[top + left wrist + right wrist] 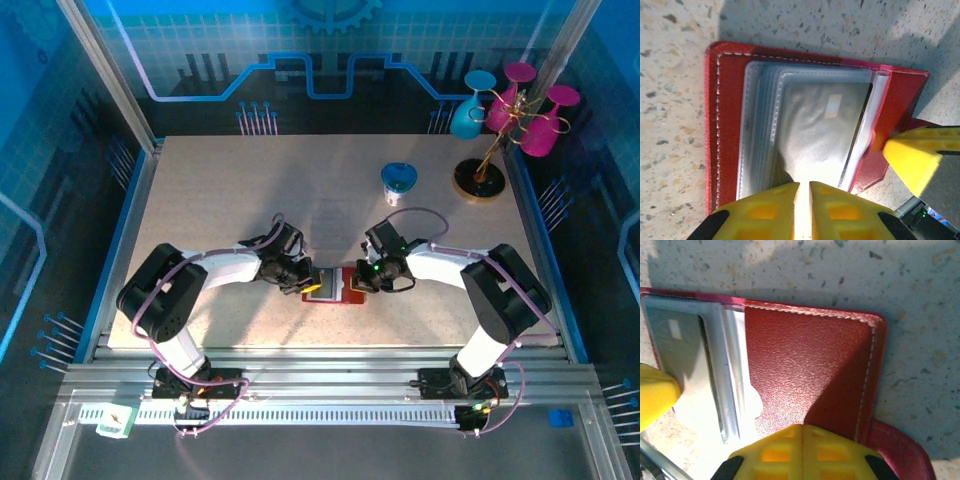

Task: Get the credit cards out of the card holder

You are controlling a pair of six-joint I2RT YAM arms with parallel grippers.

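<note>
The red card holder [352, 291] lies open on the speckled table between my two grippers. In the left wrist view the card holder [730, 125] shows its stacked grey see-through pockets, and a dark credit card [825, 125] sits in the top one. My left gripper [804, 186] [308, 281] is part open over the near edge of that pocket and card, with a narrow bright slit between its fingers. My right gripper [801, 429] [360, 279] is shut and rests on the plain red flap [805, 360]. The card [675, 340] shows at the left of the right wrist view.
A white cup with a blue lid [399, 183] stands behind the grippers. At the back right is a stand [478, 182] with magenta and blue goblets [520, 100]. Frame posts and the table edge run along the left and right sides.
</note>
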